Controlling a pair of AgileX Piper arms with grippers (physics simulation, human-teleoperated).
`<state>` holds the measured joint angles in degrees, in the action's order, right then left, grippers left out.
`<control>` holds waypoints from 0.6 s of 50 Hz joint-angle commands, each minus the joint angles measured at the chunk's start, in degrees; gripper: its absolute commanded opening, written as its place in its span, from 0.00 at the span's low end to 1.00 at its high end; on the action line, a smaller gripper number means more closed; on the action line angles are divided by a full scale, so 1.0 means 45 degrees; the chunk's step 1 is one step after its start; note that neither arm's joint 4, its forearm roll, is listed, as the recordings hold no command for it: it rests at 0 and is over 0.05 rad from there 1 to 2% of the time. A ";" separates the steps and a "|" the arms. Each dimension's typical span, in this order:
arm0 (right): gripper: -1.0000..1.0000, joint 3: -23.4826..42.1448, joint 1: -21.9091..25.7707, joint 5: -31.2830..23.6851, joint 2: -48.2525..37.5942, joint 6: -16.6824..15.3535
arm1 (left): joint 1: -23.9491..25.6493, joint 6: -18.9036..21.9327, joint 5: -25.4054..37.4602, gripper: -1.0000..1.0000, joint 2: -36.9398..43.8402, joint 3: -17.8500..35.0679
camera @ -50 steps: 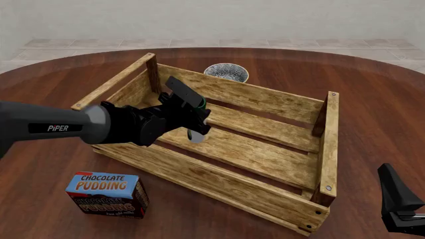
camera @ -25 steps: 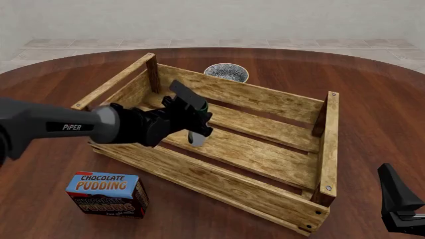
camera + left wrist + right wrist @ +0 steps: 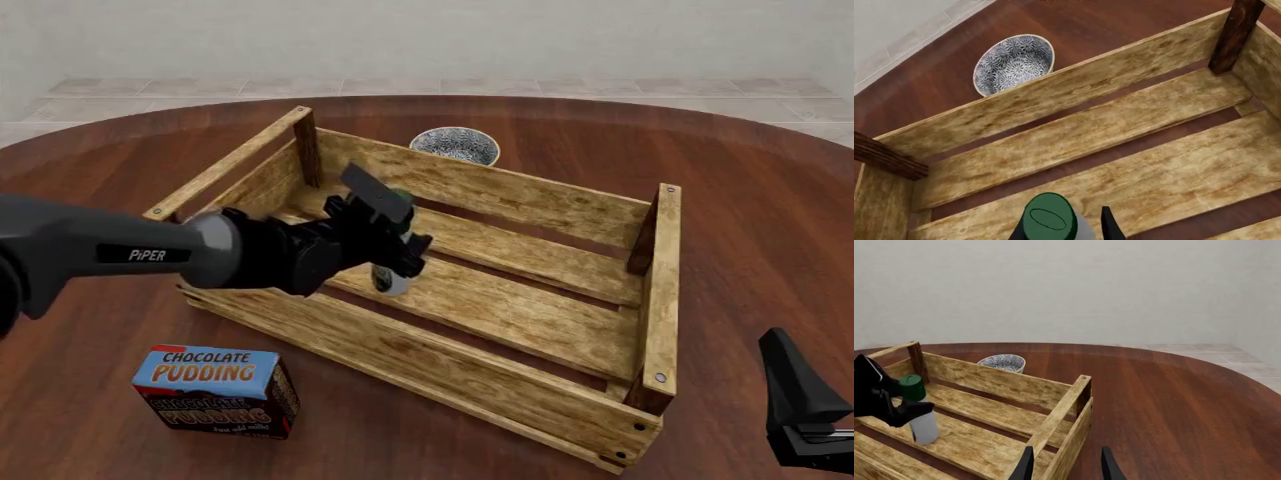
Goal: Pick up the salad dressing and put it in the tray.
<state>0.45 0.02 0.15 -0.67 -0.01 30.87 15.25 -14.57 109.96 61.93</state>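
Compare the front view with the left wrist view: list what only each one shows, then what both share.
Only the front view shows the chocolate pudding box on the table in front of the tray, the left arm's grey body, the body of the left gripper, open around the bottle, and part of the right gripper at the lower right corner.

Only the left wrist view shows the flat top of the bottle's green cap.

Both show the salad dressing inside the tray and the patterned bowl beyond the tray's far wall.
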 commanded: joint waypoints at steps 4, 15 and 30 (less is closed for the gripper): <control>1.00 0.0000 -0.0001 0.0000 -0.0001 0.0001 | -0.0079 0.0070 0.0155 1.00 -0.0497 -0.0093; 1.00 0.0000 0.0001 0.0000 -0.0002 0.0000 | -0.0122 0.0211 0.0253 1.00 -0.0960 -0.0164; 1.00 0.0000 0.0001 0.0000 0.0001 0.0001 | -0.0161 0.0276 0.0532 1.00 -0.1686 -0.0179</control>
<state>0.45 0.02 0.15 -0.66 0.00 30.25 16.26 -12.88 104.38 61.22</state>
